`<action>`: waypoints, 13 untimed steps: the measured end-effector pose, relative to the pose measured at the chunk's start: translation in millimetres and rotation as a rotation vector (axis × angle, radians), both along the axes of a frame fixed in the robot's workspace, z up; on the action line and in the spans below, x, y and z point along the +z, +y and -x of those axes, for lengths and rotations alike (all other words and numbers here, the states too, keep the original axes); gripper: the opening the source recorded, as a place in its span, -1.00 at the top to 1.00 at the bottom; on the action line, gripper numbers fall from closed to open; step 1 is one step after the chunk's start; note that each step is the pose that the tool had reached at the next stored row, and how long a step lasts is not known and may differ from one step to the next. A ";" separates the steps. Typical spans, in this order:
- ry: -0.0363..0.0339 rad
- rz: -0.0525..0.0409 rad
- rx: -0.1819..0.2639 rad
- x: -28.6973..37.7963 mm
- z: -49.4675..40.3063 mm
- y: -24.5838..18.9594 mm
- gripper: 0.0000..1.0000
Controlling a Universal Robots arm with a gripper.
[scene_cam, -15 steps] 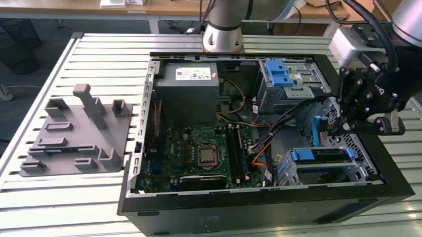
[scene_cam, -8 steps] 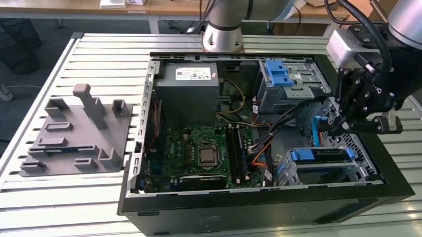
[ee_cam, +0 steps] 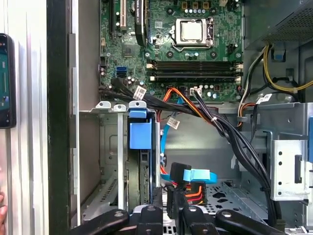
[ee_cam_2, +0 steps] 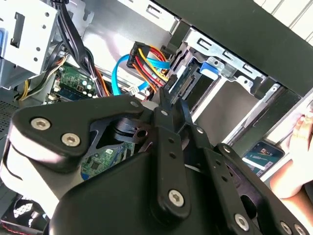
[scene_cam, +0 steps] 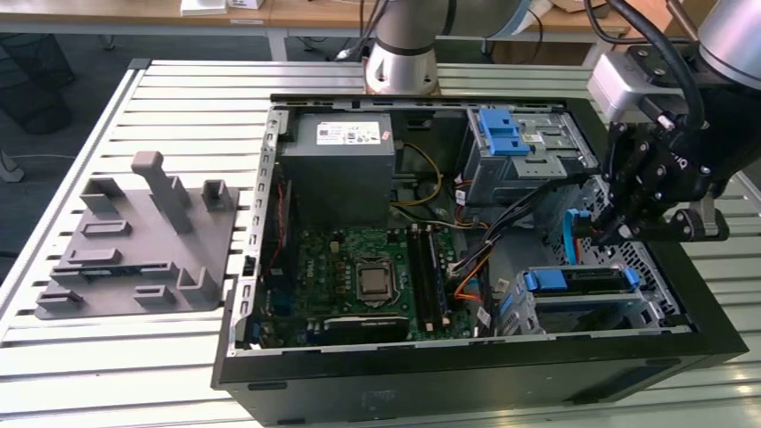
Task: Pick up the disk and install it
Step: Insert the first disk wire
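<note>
PC case point(scene_cam: 476, 379) lies open on slatted desk point(scene_cam: 71, 357). In exterior view, end effector point(scene_cam: 607, 234) hangs over case interior at approx 3 o'clock, just above the drive cage point(scene_cam: 648, 308). Can't tell whether it is clenched or released; its tips in both wrist views point(ee_cam_2: 166, 98) point(ee_cam: 166, 200) sit right by a cable plug w/ blue ribbon cable point(ee_cam: 195, 175) and red/yellow wires.

The disk point(scene_cam: 576, 281) is in the drive cage at approx 4 o'clock of the case, blue carrier end facing out; first wrist view shows it edge-on in its slot point(ee_cam: 139, 132).

Motherboard point(scene_cam: 369, 276) is at case centre, approx 6 o'clock, and grey PSU box point(scene_cam: 339, 169) at 11 o'clock. Grey moulded fixture point(scene_cam: 137, 241) lies on desk at 9 o'clock, right beside the case. Second wrist view shows a phone point(ee_cam_2: 261, 154) and a person's hand point(ee_cam_2: 301, 142) outside the case wall.
</note>
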State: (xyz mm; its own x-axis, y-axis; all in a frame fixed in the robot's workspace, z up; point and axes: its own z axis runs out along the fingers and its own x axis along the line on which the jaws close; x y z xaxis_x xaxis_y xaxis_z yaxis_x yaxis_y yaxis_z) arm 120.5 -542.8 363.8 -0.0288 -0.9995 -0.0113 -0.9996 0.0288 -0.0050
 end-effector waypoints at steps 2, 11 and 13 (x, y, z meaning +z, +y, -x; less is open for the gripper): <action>-0.0009 -0.0002 0.000 -0.9 0.0 0.6 0.52; -0.0062 -0.0011 0.000 -6.2 0.2 2.6 0.38; -0.0087 -0.0014 0.000 -8.6 0.2 2.8 0.38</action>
State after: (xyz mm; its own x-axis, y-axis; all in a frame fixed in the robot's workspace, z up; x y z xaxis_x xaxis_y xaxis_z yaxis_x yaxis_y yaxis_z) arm 120.3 -540.0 355.2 -0.0287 -0.9995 -0.0130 -0.9995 0.0288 -0.0137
